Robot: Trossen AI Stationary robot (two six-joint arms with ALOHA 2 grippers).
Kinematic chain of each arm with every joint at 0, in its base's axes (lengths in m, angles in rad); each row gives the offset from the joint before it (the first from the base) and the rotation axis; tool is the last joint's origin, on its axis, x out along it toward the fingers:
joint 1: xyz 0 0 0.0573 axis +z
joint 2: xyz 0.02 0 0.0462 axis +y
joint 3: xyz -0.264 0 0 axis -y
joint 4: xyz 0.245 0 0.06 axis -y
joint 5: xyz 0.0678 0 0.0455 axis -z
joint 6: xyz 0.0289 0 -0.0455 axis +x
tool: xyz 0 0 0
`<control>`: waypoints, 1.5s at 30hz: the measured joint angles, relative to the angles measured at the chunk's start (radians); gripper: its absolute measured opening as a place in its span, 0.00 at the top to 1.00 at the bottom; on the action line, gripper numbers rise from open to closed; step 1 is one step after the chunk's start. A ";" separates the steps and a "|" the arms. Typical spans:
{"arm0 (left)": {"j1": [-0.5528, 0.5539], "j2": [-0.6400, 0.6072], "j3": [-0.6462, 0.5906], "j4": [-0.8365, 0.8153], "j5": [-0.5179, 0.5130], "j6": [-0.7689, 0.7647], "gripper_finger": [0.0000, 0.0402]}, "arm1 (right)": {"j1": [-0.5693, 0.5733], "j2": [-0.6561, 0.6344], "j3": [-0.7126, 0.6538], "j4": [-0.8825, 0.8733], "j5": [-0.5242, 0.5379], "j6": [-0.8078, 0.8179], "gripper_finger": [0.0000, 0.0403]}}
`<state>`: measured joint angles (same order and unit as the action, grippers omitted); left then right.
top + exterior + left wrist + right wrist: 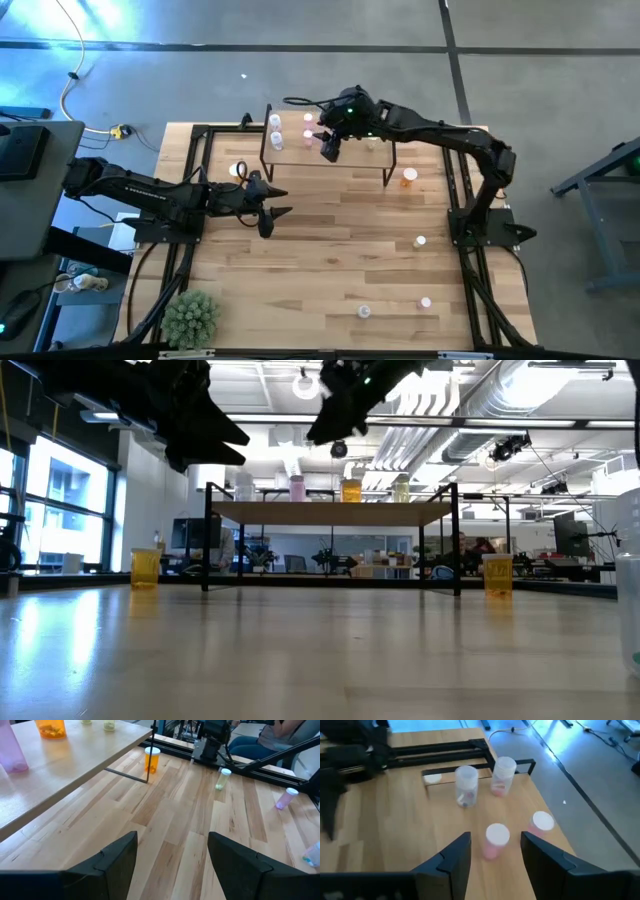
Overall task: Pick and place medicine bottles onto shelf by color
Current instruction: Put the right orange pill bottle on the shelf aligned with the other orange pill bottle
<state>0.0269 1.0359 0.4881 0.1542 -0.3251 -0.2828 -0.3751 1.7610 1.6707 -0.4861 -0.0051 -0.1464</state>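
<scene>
Bench: light striped wood planks, black metal frame along edges. Green spiky plant ball at bench's near-left corner, touching nothing else. Grey floor around bench, dark seam lines crossing it. White cable on floor far left, yellow connector near the bench's far-left corner. Dark equipment on a grey surface at left edge. Low view: office room behind, ceiling ducts, round lamp, big windows at left. Left wrist view: seated person beyond the bench, partly cropped.
</scene>
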 joint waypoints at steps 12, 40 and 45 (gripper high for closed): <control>-0.001 0.000 0.000 0.000 0.000 0.006 0.42 | 0.017 -0.168 0.000 -0.298 0.033 0.029 0.58; -0.002 0.000 0.000 -0.001 0.000 -0.002 0.42 | 0.016 -0.563 -0.180 -0.861 0.268 0.352 0.30; -0.001 0.000 0.000 -0.001 0.000 -0.002 0.42 | 0.016 -0.671 -0.365 -0.837 0.268 0.424 0.30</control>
<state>0.0256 1.0359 0.4881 0.1535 -0.3248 -0.2852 -0.3592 1.0901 1.3055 -1.3236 0.2626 0.2778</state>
